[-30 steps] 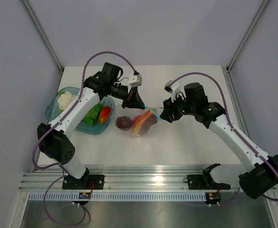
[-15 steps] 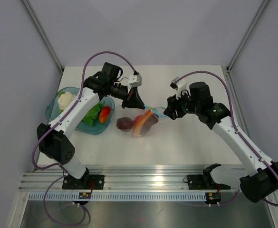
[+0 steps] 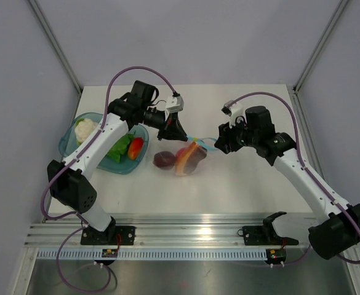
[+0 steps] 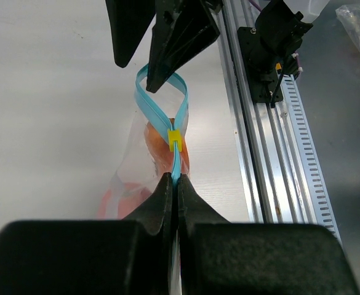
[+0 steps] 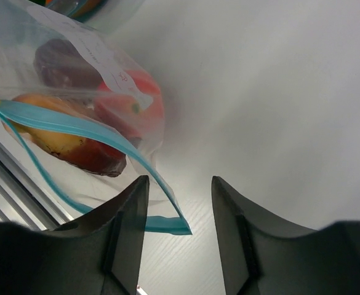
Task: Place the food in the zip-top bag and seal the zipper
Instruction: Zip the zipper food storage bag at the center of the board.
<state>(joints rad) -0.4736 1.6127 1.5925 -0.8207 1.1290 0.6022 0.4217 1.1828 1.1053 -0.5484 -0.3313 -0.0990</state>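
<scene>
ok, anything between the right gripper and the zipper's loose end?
Nothing visible. The right gripper is open, and the loose end of the zipper lies right by its fingertips, over the table. The left gripper is shut on the other end.

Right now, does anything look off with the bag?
Yes: the zipper is only partly shut. Past the yellow slider its two tracks gape in a loop, and the open right pincer holds nothing.

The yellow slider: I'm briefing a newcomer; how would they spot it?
Near the middle of the white table is a clear zip-top bag. The left hand pinches its teal zipper; just beyond that hand sits the slider, the strip's only yellow piece.
</scene>
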